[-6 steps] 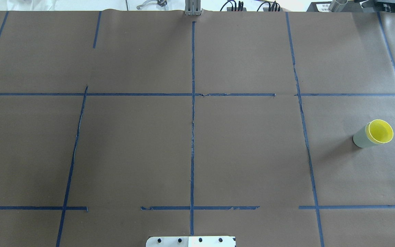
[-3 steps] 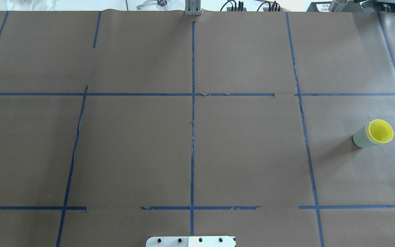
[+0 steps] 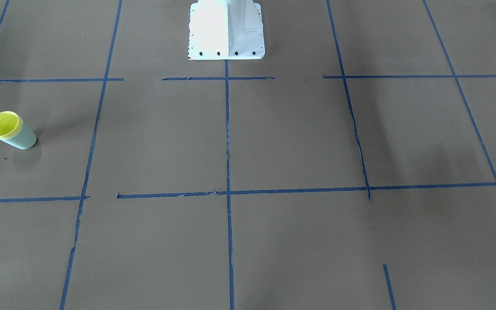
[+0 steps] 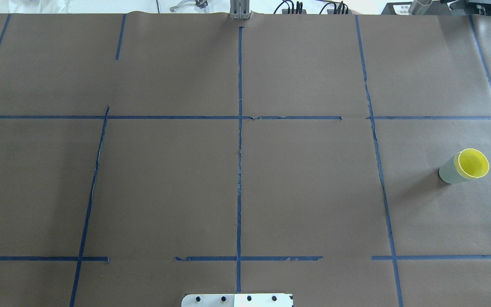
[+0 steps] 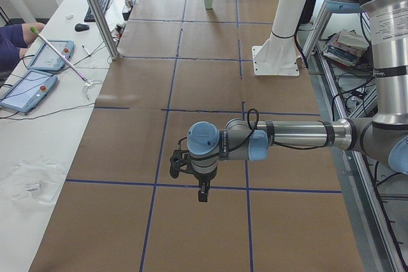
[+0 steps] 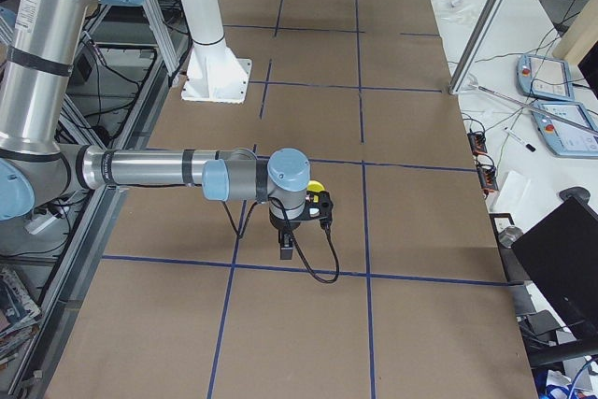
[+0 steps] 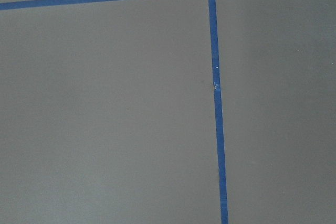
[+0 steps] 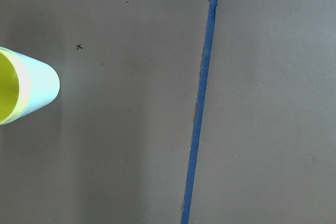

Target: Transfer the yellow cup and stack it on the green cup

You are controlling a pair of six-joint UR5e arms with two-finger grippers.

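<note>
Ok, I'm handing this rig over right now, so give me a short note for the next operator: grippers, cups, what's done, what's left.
Left gripper: hangs over the brown paper-covered table, far from the cups; open or shut cannot be told from the side view.
Right gripper: hangs close to the cups, not gripping them; open or shut cannot be told.
Cups: the small bright yellow plastic cup sits nested in the small pale mint-green cup, upright on the table at the robot's right end.
Done: the stack looks complete.
Left: seemingly only parking the arms.
</note>
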